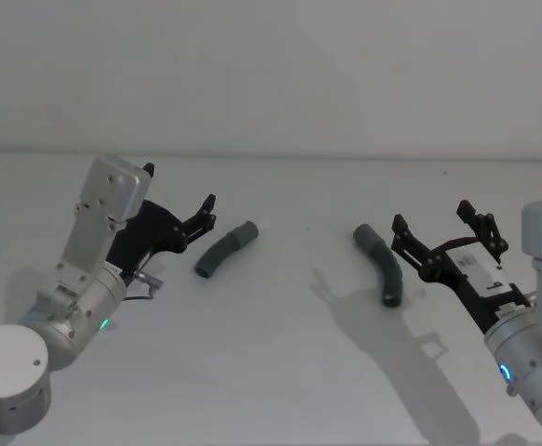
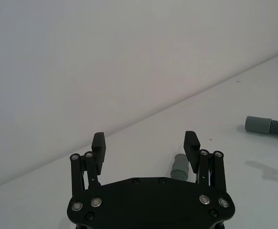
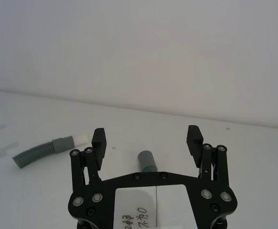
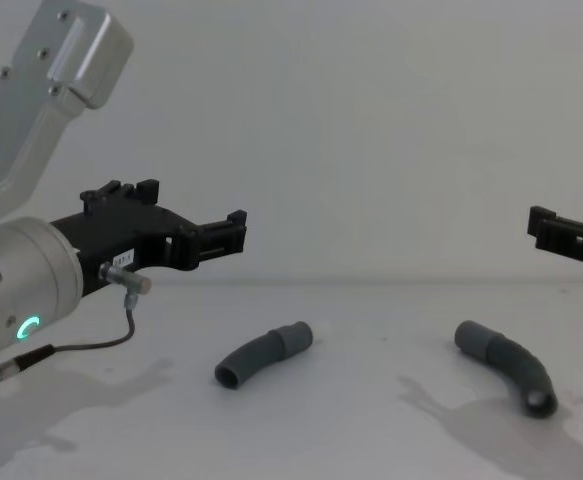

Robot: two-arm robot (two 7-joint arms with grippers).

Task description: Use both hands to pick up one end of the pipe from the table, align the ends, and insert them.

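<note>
Head view – layout: two curved pipe pieces lie flat on the table, neither lifted; the left pipe piece serves as landmark.
Right pipe piece: well apart from the landmark, on the robot's right of it.
Collars: left collar sits at the landmark's far end. The right collar is at the end of its piece nearer the landmark, so the mating ends already roughly face each other across the gap.
Handling (judged): hollow plastic, light. The body looks ribbed, so probably a little springy but not slippery. The curve should stop rolling, though a nudge could spin a piece on the smooth top.
Where to hold: on the dark body just behind the collar, leaving the collar bare for mating. A grip nearer the bent end would let the collar swing.
Left gripper: hovers above the table just to the robot's left of the landmark – held about level, pointing forward, jaws spread wide with nothing between them.
Right gripper: beyond the right pipe piece, on the side away from the landmark. It is off the table, jaws wide apart and empty, with that piece lying ahead between the finger lines in the right wrist view.
Step (judged): approach, with descent and closing not yet begun.
</note>
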